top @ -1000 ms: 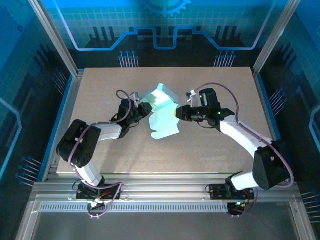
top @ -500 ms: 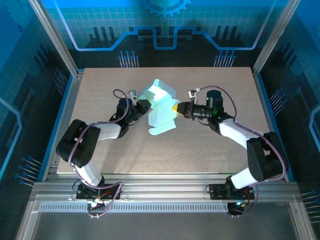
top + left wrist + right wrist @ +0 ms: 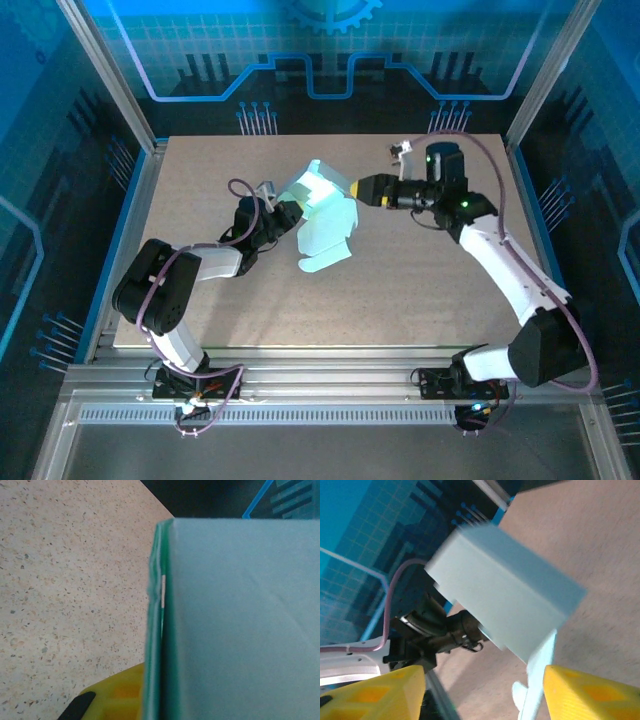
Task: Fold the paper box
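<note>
The right jaws had lifted upward, released, from the paper box (image 3: 325,212): pale mint card, half-folded, flap on the counter (image 3: 420,290); left jaws clenched its left edge.

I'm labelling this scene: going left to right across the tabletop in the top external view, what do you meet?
left arm's black end effector → pale mint card paper box, partly folded → right arm's yellow-tipped end effector
</note>
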Controlling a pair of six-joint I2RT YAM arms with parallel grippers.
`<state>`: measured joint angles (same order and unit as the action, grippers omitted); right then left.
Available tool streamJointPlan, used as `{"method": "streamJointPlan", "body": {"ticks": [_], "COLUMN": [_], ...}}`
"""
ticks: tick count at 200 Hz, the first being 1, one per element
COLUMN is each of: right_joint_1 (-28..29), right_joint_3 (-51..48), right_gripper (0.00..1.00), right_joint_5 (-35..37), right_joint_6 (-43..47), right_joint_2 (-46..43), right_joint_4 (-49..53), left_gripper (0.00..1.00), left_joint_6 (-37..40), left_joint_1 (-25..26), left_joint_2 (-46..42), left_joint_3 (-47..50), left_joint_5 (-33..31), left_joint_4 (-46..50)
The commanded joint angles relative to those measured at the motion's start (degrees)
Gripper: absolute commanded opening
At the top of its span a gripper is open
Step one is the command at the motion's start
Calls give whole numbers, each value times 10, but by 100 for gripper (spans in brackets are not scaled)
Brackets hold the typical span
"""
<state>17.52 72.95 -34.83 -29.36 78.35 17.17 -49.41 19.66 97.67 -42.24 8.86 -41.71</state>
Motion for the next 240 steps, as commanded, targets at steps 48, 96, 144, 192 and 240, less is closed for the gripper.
{"method": "streamJointPlan", "body": {"ticks": [48,96,144,192,240], "right_joint_1": [-11,2,33,75,124], "right_joint_3": [243,347,317,291,280], "right_gripper": [72,68,52,49,47], "right_joint_5": [-10,-63,-33,72,201], "right_joint_6": [227,283,275,294,323], "right_joint_2": [150,257,249,226,214], "right_joint_4": [223,289,266,280,274], "left_gripper": [0,0,0,0,0], "left_joint_6": [12,12,12,11,7], "left_joint_1": [1,1,1,1,1], "left_joint_2": [-17,-22,-21,-20,-21], "left_joint_3": [-15,-11,-19,-21,-21], "left_joint_5": [40,42,34,32,34], "left_joint_4": [-12,-9,19,28,29]}}
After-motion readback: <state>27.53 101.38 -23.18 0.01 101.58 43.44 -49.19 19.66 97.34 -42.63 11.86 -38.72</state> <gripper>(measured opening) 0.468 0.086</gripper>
